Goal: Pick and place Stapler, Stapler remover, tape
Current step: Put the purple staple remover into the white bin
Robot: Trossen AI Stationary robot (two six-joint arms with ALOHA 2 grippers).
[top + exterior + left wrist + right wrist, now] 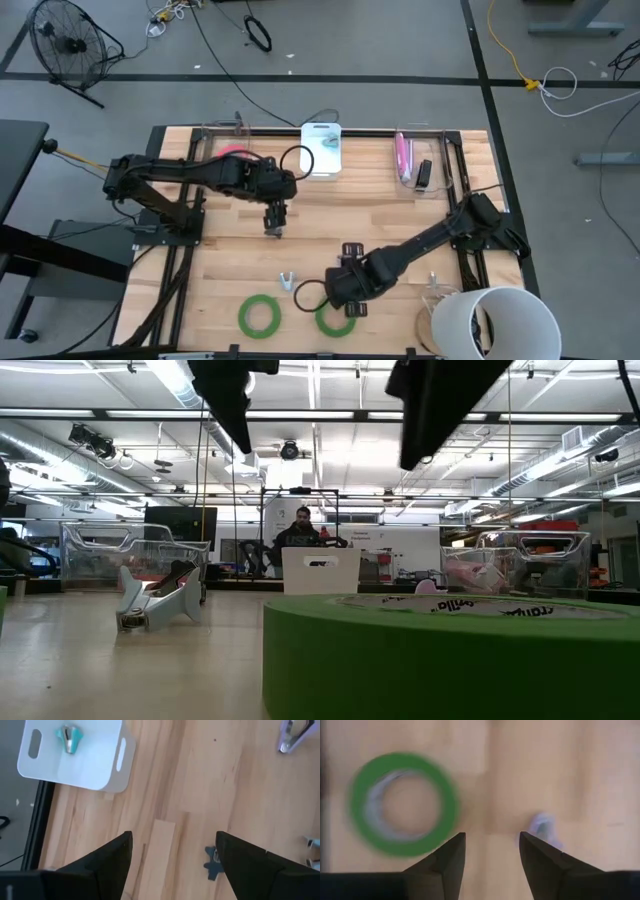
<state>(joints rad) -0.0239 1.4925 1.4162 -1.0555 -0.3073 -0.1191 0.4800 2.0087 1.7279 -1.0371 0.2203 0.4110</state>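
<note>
Two green tape rolls sat near the front edge of the wooden table (pixel 400 215) when we looked from overhead: one green roll (pixel 259 316) out in the open, and a second green roll (pixel 335 318) partly under the right gripper (pixel 345 298). The right arm reached in from its side of the table, low over that spot. In its wrist view the fingers (pixel 442 862) stood apart with bare wood between them, and a green ring (pixel 402 803) lay off to one side, not between the jaws, so we saw nothing held.

The left gripper (pixel 275 222) hung over the middle of the table, jaws spread wide and empty (its wrist view showed wood and a small dark staple remover on the table between the fingers (pixel 107 865)).

We spotted a pink-red tape roll (pixel 236 153) at the back, mostly hidden behind the left arm. A white bin (pixel 322 148) sat at the back centre with a small teal staple remover (pixel 68 739) inside. Another small silver remover (pixel 287 280) lay on the wood between the two grippers. A clear tray (pixel 415 165) at the back right held a pink stapler (pixel 403 155) and a dark one (pixel 424 174). A white bucket (pixel 495 322) stood at the front right corner.

In the low view a person (pixel 302 532) sat far behind the table.
</note>
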